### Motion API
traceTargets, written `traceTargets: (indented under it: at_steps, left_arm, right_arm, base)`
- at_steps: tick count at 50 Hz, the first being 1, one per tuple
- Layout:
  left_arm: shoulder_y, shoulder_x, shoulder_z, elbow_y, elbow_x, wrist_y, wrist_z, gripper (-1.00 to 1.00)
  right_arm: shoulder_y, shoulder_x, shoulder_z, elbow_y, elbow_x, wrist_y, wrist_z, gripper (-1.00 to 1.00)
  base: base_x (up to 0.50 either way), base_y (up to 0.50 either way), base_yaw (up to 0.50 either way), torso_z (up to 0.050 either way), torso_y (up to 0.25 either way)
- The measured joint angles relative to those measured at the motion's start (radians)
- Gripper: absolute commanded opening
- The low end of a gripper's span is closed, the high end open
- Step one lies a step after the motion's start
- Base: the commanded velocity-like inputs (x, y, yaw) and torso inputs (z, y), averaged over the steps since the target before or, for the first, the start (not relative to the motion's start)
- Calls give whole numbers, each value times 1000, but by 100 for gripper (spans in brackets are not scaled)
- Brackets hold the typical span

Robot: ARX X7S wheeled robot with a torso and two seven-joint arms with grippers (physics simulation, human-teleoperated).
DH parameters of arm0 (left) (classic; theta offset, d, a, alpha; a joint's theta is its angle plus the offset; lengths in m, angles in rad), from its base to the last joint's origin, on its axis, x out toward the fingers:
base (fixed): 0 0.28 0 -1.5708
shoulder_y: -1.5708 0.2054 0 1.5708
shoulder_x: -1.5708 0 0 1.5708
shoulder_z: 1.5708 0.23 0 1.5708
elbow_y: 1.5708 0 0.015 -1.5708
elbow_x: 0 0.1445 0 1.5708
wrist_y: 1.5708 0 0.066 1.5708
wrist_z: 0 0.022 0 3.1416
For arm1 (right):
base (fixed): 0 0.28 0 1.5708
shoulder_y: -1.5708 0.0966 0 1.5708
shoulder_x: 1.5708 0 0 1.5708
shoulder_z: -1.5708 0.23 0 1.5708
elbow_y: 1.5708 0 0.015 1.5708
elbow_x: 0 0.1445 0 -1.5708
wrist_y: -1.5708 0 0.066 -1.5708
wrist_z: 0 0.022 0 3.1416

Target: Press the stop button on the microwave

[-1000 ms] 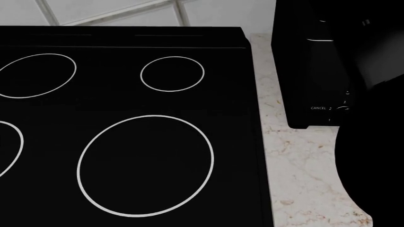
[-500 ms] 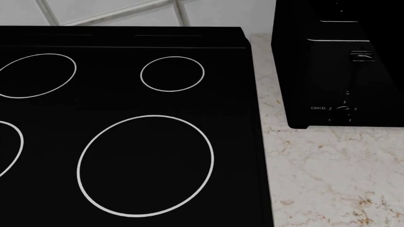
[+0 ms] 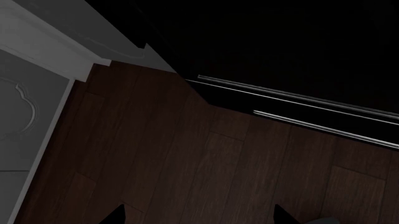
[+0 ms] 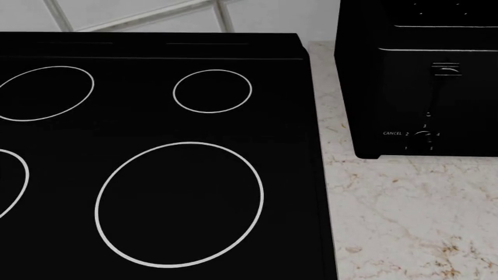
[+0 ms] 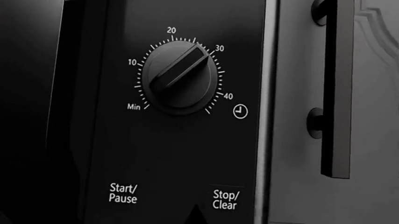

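Observation:
The right wrist view faces the microwave's black control panel (image 5: 181,149) from close by. The timer dial (image 5: 179,77) points to about 30. The "Start/Pause" button (image 5: 123,192) and the "Stop/Clear" button (image 5: 225,199) lie below it. My right gripper (image 5: 196,215) shows as one dark pointed tip with its fingers together, between the two labels and just beside "Stop/Clear"; I cannot tell if it touches the panel. My left gripper (image 3: 199,217) is open and empty, hanging over the dark wood floor (image 3: 162,154). Neither gripper shows in the head view.
The head view shows a black glass cooktop (image 4: 155,146) and a black toaster (image 4: 420,93) on a marble counter (image 4: 397,221). A grey cabinet door with a black handle (image 5: 337,88) stands beside the microwave. An oven front with metal rails (image 3: 299,100) is near the left gripper.
One second ago my dark right arm covered the toaster's right side and the counter's right edge in the head view. It has since left that view, and the toaster shows unblocked.

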Motion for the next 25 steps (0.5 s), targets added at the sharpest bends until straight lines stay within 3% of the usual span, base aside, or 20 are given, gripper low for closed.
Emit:
traceTargets:
  at_steps: [11,25]
  left_arm:
    - [0,0,0,0,0,0,0,100]
    - [0,0,0,0,0,0,0,100]
  right_arm:
    - [-24,15,-3,-21,3,17,22,-100]
    - [-3,-36,-13,113,-35,25,-40,-100]
  base:
    - [0,0,0,0,0]
    - [0,0,0,0,0]
